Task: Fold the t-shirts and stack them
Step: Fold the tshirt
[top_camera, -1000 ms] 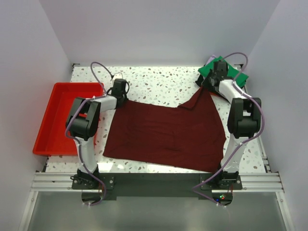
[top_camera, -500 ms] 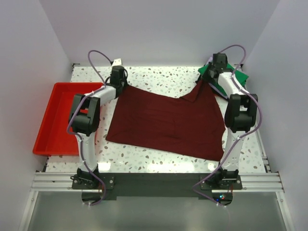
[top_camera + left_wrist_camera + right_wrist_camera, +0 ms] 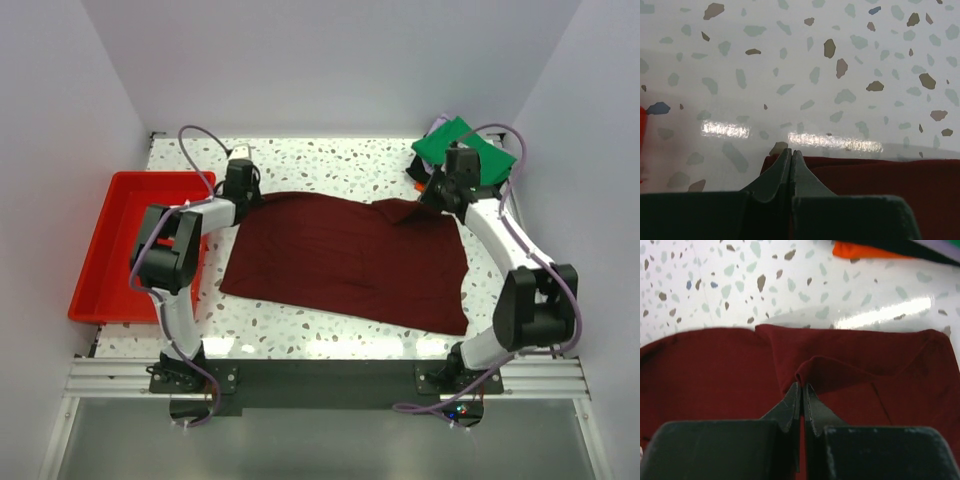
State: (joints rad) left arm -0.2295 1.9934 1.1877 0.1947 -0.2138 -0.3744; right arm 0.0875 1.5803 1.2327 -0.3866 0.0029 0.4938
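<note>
The dark maroon t-shirt lies spread across the middle of the table. My left gripper is shut on its far left corner, low at the table. My right gripper is shut on a pinched fold of the maroon cloth near the far right corner, with the cloth bunched beside it. A stack of folded shirts sits at the far right corner, bright green on top, with orange and black edges showing.
A red plastic tray stands at the table's left edge, beside my left arm. White walls close in the back and both sides. Bare speckled tabletop shows behind the shirt.
The right gripper has come up, with the shirt's far edge still bunched beside it. The right arm swung outward and its gripper drew back from the green stack.
</note>
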